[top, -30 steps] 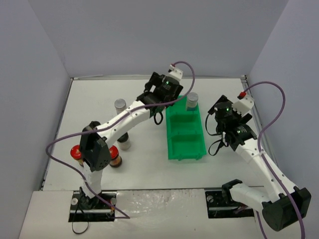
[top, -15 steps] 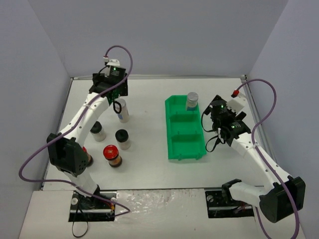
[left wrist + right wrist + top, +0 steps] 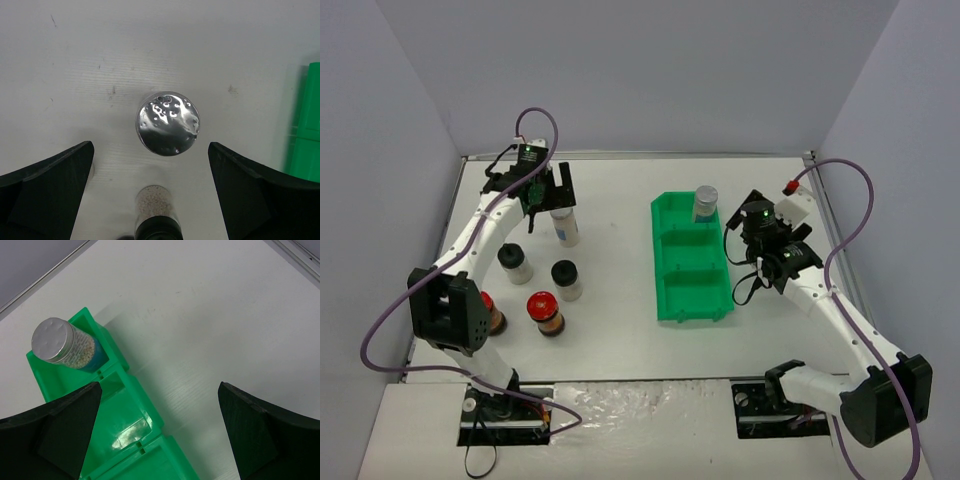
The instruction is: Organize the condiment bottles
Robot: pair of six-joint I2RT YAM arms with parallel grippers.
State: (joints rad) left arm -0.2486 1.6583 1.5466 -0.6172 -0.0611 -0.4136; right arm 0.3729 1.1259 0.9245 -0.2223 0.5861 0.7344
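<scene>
Silver-lidded jar stands on the table under my left gripper, jaws wide apart; my right gripper, jaws apart too, hovers by the green tray holding a second jar.

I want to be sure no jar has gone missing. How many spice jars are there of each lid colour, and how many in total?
Silver-grey lids: 2
Black lids: 2
Red lids: 2
Total: 6 jars
</scene>
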